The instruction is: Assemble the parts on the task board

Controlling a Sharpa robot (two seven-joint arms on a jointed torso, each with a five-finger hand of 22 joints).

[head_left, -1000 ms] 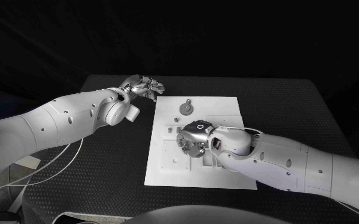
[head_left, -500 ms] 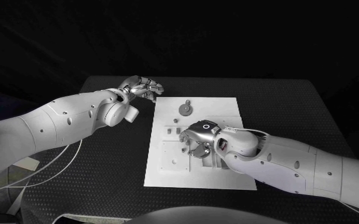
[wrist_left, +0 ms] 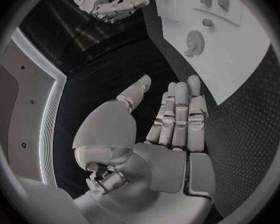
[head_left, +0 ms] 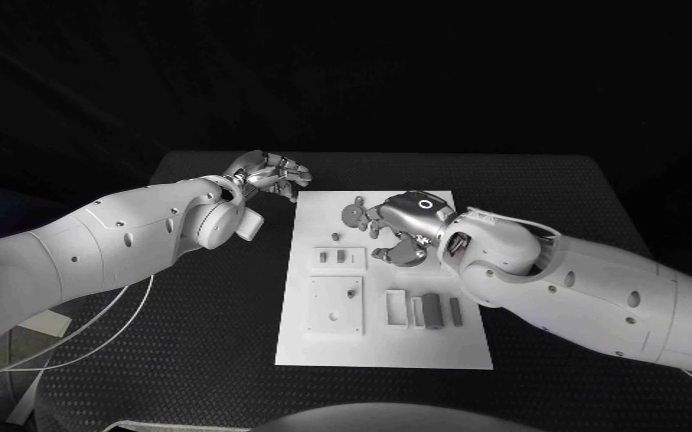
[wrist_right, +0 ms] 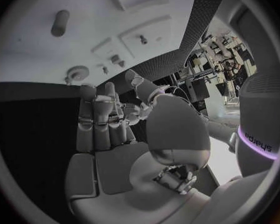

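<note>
Your right hand hovers empty, fingers loose, over the board near the gear; left hand, at ten o'clock off the board, likewise grasps nothing.

The scene is dim, with a black background. The white task board is the brightest area, and the right robot hand shows small glints. Both wrist views bend straight edges strongly; small parts beyond the fingers look perhaps slightly soft.

Likely a lab — black table, dark backdrop.
</note>
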